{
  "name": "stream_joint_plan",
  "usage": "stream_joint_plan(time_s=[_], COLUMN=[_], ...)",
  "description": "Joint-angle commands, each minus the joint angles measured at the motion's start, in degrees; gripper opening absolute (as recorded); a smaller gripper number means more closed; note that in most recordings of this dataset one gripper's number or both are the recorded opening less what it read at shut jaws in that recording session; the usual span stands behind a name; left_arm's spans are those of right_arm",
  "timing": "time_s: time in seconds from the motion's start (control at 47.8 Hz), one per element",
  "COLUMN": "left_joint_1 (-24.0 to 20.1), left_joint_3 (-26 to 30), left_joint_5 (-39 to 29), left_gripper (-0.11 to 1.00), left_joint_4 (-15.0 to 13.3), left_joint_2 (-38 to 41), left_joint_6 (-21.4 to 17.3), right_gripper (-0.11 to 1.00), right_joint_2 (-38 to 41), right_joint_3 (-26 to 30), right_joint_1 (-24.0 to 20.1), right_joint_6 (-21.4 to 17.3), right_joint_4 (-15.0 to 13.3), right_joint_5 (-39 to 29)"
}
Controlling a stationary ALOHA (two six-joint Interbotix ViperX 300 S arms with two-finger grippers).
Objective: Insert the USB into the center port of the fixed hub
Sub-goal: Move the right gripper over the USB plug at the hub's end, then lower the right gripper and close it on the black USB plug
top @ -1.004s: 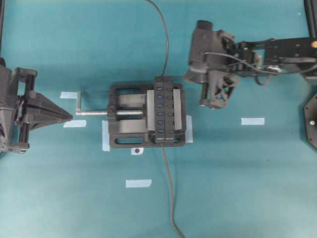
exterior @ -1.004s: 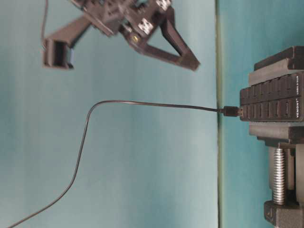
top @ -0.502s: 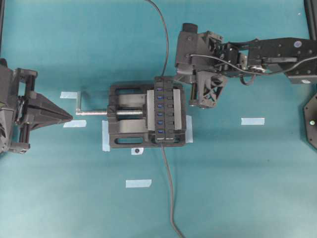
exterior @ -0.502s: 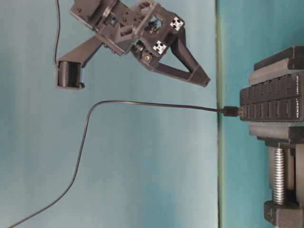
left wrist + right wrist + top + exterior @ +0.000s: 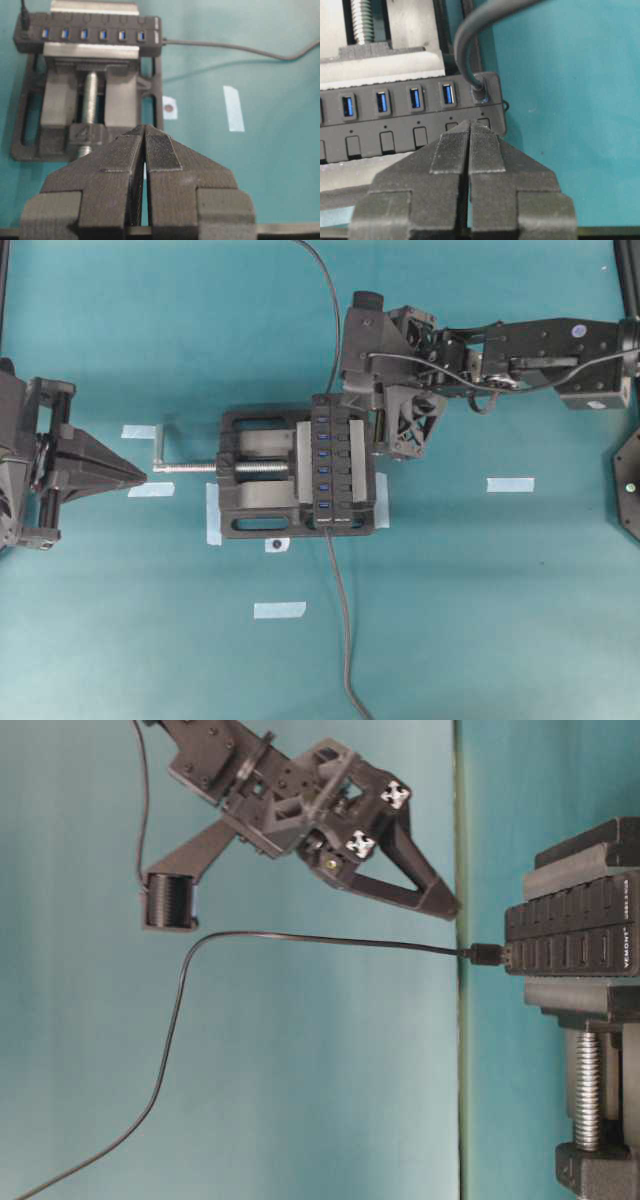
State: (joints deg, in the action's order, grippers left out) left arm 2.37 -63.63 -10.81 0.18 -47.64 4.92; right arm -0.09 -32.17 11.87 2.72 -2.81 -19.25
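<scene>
The fixed hub point(image 5: 330, 462) is a black bar clamped upright in the vise, its blue ports in a row. The USB point(image 5: 487, 954) plug sits in the hub's end port point(image 5: 479, 92), and its thin cable point(image 5: 335, 330) runs off the far edge. The center port point(image 5: 323, 453) point(image 5: 83, 35) point(image 5: 382, 101) has nothing in it. My right gripper point(image 5: 470, 122) point(image 5: 452, 908) is shut and holds nothing; it hangs just above the hub's button row beside that end port. My left gripper point(image 5: 140, 476) point(image 5: 145, 127) is shut and holds nothing, left of the vise crank.
The black vise point(image 5: 250, 490) has a silver screw and crank point(image 5: 165, 455) pointing at my left gripper. A thicker grey cable point(image 5: 345, 640) leaves the hub's near end toward the front edge. Tape strips point(image 5: 510, 484) point(image 5: 280, 610) lie on the teal table.
My right arm has moved left and down toward the hub's far end, with the gripper still shut. The left arm, the USB and the hub have not moved.
</scene>
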Motion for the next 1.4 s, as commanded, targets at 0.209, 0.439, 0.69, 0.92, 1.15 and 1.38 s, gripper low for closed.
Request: stream_joint_plan(time_s=[0.209,0.439,0.69,0.92,1.15,1.38], left_joint_1=[0.18,0.18,0.18,0.18,0.18,0.18], left_joint_3=[1.14,1.14,0.97,0.79,0.62,0.35], left_joint_5=[0.26,0.26,0.18,0.26,0.26,0.26], left_gripper=[0.00,0.00,0.00,0.00,0.00,0.00], left_joint_4=[0.09,0.09,0.09,0.09,0.09,0.09], left_joint_2=[0.09,0.00,0.00,0.00,-0.09,-0.35], left_joint_6=[0.09,0.09,0.09,0.09,0.18,0.26], right_gripper=[-0.02,-0.01,0.11,0.59,0.84,0.84], right_joint_2=[0.26,0.44,0.70,1.49,2.72,3.08], right_joint_3=[1.49,1.67,1.58,1.67,2.29,2.55], right_joint_1=[0.09,-0.09,-0.18,-0.26,-0.26,0.09], right_joint_6=[0.44,0.18,0.53,0.35,0.26,0.26], right_joint_4=[0.00,0.09,0.09,0.00,0.00,0.00], right_joint_5=[1.76,4.57,4.92,5.89,7.29,7.65])
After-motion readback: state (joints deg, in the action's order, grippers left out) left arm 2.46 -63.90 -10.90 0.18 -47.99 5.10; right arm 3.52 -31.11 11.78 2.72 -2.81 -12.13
